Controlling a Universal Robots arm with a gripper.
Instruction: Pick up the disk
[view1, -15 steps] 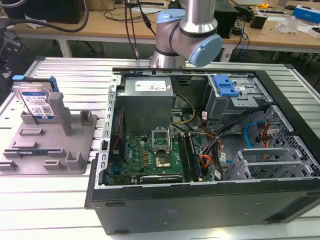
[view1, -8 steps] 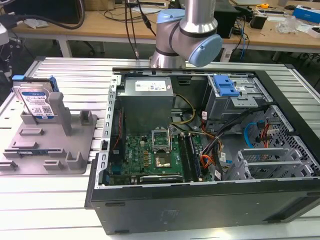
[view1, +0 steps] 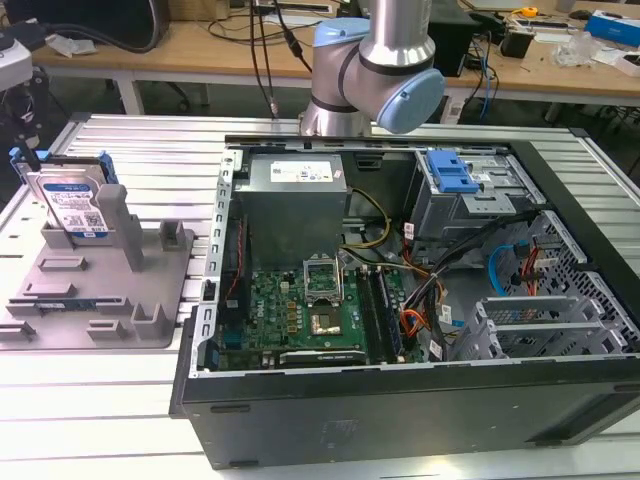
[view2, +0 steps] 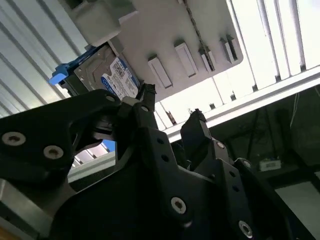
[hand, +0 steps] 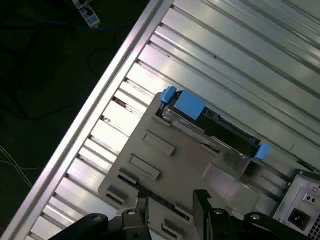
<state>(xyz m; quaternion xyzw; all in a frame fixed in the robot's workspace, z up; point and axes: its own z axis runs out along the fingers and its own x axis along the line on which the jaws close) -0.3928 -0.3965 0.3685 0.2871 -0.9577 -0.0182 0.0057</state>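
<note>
In the exterior view, the arm (view1: 375, 62) stands at the back, behind the open computer (view1: 400, 410). Its silver tube goes up and out of the top of the picture, and a blue cap sits on its bent joint. The disk (view1: 70, 205) is close to the arm's gripper, on the exterior view's left. It stands up on its edge in the grey holder (view1: 100, 300), leaning on an upright post. The holder lies on the silver table (view1: 130, 140), just beside the computer.

In the second wrist view, the gripper (view2: 172, 105) is black and big in front. Its two fingers (view2: 145, 107) are apart, with nothing between them. They touch nothing. Past the fingers you can see the disk (view2: 107, 75) with its blue and white label and a blue rail on its end. It sits at the edge of the grey holder (view2: 170, 30).

In the first wrist view, the gripper (hand: 171, 201) looks down on the holder (hand: 170, 165) from above. The fingertips are spread and hold nothing. The disk (hand: 220, 131) is seen from its thin top edge, with blue bits at both ends. It stands at the far side of the holder, apart from the gripper, with the ribbed table (hand: 225, 50) beyond it.
</note>
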